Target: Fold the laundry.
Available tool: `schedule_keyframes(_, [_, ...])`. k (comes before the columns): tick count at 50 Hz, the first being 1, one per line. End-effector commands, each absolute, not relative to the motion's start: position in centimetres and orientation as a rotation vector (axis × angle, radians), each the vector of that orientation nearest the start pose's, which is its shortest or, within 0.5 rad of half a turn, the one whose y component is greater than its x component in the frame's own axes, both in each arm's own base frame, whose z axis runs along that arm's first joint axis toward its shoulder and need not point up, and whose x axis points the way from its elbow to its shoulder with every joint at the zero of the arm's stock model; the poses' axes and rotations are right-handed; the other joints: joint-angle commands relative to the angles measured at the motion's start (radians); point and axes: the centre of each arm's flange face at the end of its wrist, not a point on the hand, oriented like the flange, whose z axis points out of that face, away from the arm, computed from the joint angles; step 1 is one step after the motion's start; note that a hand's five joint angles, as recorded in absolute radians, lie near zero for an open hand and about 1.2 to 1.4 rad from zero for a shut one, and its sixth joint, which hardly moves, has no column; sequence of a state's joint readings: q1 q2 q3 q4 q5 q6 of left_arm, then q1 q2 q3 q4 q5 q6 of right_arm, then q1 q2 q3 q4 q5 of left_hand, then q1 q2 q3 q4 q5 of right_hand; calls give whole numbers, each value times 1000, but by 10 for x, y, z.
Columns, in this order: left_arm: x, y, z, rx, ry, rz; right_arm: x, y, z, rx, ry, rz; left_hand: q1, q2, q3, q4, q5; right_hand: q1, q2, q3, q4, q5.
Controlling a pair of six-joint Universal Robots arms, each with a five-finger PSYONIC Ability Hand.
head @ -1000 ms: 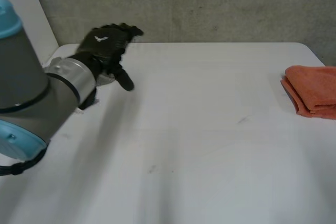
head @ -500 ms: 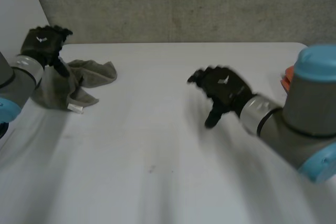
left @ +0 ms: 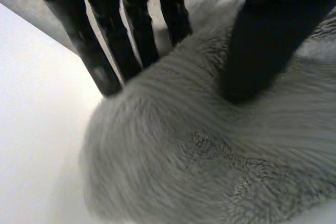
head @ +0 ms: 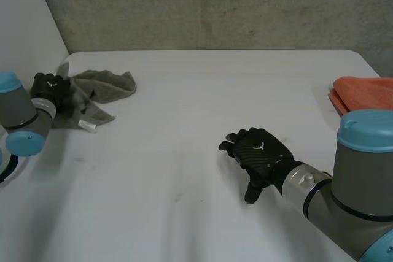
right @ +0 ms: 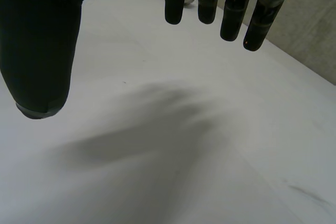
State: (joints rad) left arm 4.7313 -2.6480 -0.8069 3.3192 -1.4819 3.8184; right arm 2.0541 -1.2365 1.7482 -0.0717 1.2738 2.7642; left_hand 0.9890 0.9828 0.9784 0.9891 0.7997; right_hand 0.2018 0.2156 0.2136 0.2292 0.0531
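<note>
A crumpled grey towel [head: 104,87] lies at the table's far left corner. My left hand [head: 50,85] sits on its left edge. In the left wrist view a ridge of the grey towel [left: 199,145] is bunched between the fingers [left: 105,61], sunk in behind it, and the thumb [left: 262,51], pressed on its near side. My right hand [head: 258,151] hovers over the bare middle of the table, well apart from the towel. It is open, its straight fingers [right: 210,3] and spread thumb holding nothing.
A folded orange cloth [head: 365,99] rests at the right edge of the white table [head: 196,90]. A white panel [head: 24,16] stands just past the left corner, and a grey wall runs behind the far edge.
The left hand dropped onto the towel's left edge and closed on it. The right hand drew back toward the front of the table and sank lower.
</note>
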Motion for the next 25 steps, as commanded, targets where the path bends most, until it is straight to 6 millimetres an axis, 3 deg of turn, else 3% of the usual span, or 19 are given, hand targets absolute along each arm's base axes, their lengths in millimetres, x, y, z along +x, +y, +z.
schedule_keyframes(1, [-148,-494,121,709,1938,-1783,272,-211,168,-1158,2114,-1542,407,413,418,407,422,-27,-41,-39,-55,-53])
schedule_keyframes(3, [-162,-486,143,684,1913,-1827,270,-214,168,-1149,2122,-1546,407,413,418,407,422,-27,-41,-39,-55,-53])
schedule_keyframes(10, [-190,-453,183,634,1983,-1963,266,-220,174,-1125,2131,-1583,407,413,418,407,422,-27,-41,-39,-55,-53])
schedule_keyframes(14, [-222,-414,207,647,2052,-2067,256,-231,180,-1083,2154,-1629,407,413,418,407,422,-27,-41,-39,-55,-53])
schedule_keyframes(18, [-250,-361,224,711,2167,-2152,246,-243,186,-1041,2178,-1667,407,413,418,407,422,-27,-41,-39,-55,-53])
schedule_keyframes(19, [-263,-335,226,779,2240,-2177,242,-248,189,-1021,2187,-1688,407,413,418,407,422,-27,-41,-39,-55,-53])
schedule_keyframes(22, [-286,-293,225,926,2368,-2213,234,-255,192,-983,2208,-1713,407,413,418,407,422,-27,-41,-39,-55,-53])
schedule_keyframes(23, [-301,-264,224,1037,2444,-2237,229,-261,194,-958,2222,-1728,407,413,418,407,422,-27,-41,-39,-55,-53])
schedule_keyframes(25, [-315,-238,223,1140,2510,-2250,225,-265,195,-940,2233,-1741,407,413,418,407,422,-27,-41,-39,-55,-53])
